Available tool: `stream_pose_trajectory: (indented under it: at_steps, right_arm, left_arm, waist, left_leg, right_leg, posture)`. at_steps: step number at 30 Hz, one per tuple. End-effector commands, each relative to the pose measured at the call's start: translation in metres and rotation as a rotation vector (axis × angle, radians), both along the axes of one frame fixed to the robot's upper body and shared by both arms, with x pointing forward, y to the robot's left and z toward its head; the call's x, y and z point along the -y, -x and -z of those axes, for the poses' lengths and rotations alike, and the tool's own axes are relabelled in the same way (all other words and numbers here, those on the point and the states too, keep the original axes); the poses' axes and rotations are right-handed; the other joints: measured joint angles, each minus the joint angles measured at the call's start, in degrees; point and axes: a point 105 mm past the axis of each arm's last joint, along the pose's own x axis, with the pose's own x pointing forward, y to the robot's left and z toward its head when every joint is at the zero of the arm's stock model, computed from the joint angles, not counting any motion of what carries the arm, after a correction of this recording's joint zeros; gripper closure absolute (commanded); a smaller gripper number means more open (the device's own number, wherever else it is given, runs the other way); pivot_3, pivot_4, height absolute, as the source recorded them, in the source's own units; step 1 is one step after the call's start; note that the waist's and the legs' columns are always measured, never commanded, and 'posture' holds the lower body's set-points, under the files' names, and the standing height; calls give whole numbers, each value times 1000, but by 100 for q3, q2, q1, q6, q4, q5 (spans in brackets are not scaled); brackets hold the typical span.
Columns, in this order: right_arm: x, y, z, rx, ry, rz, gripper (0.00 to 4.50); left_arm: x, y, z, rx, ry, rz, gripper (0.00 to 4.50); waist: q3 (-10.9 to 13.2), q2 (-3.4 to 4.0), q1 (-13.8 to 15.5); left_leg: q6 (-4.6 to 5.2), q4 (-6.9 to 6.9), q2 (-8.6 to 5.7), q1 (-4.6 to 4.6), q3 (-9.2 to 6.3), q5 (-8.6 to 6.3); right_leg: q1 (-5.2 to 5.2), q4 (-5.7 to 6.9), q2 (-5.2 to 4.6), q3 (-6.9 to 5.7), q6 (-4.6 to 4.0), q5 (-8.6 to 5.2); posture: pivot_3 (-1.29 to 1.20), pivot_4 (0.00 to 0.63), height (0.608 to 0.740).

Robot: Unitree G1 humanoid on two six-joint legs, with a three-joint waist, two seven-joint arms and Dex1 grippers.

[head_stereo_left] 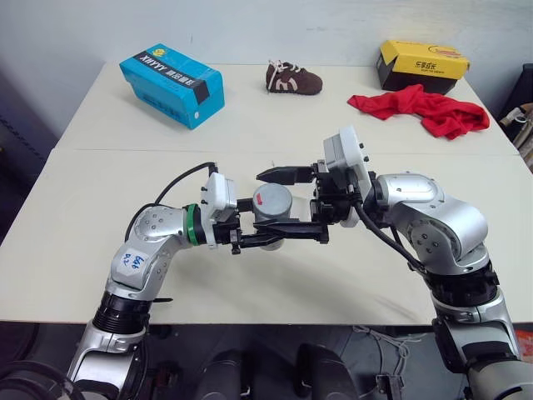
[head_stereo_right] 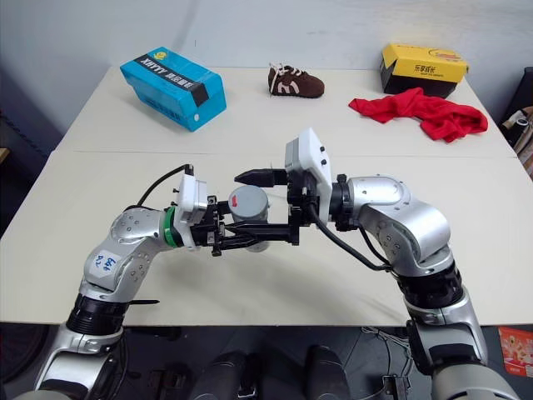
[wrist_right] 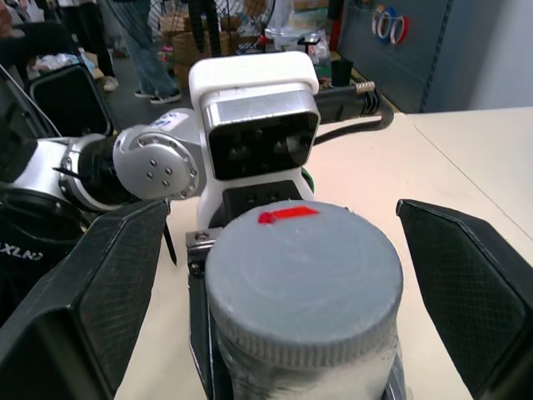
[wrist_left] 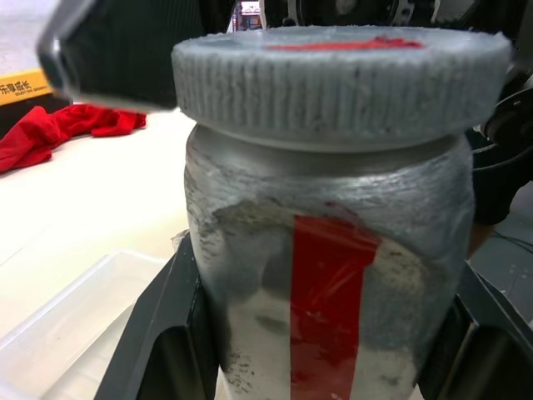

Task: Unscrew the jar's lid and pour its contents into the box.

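My left gripper is shut on the jar, a clear jar with a white label and a red stripe, and holds it above the table's near half. The grey lid with its red mark sits on the jar. My right gripper reaches in from the right and stands open. Its fingers flank the lid on both sides with a gap to it. A corner of the translucent box lies on the table below and beyond the jar. The contents cannot be made out through the label.
On the far table stand a blue cardboard box at the left, a brown shoe in the middle, and a red cloth and a yellow-and-black shoebox at the right. People stand beyond the table in the right wrist view.
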Motion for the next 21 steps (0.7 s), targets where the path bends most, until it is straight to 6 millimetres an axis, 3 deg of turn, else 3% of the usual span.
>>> stream_pose_trajectory:
  at_steps: [1,4,9,19,21]
  right_arm:
    - [0,2,-6,50,-12,-12,17]
    - [0,0,-6,58,-26,-10,386]
    - [-1,-1,-9,57,-68,-24,1900]
    - [9,13,-32,-275,-284,-142,1920]
    - [23,8,-42,-377,-370,-137,1920]
  left_arm:
    - [3,2,-9,40,12,16,2186]
    - [4,3,-8,40,13,16,2186]
    - [4,3,-7,41,10,16,2186]
    - [0,5,-2,39,-7,11,2186]
    - [-1,4,-3,41,-7,8,2186]
  waist:
    - [0,0,0]
    - [0,0,-1]
    - [0,0,1]
    - [1,2,-2]
    - [1,1,-1]
  left_leg:
    - [0,0,0,0,0,0]
    - [0,0,0,0,1,0]
    - [0,0,0,0,1,0]
    - [0,0,1,0,-6,0]
    - [0,0,0,0,-7,0]
  right_leg:
    - [0,0,0,0,0,0]
    - [0,0,0,-2,0,0]
    - [0,0,0,-2,0,0]
    - [3,1,-1,2,0,0]
    - [3,0,-4,6,0,0]
  posture:
    - [0,150,740]
    - [0,150,740]
    - [0,150,740]
    - [0,150,740]
    - [0,150,740]
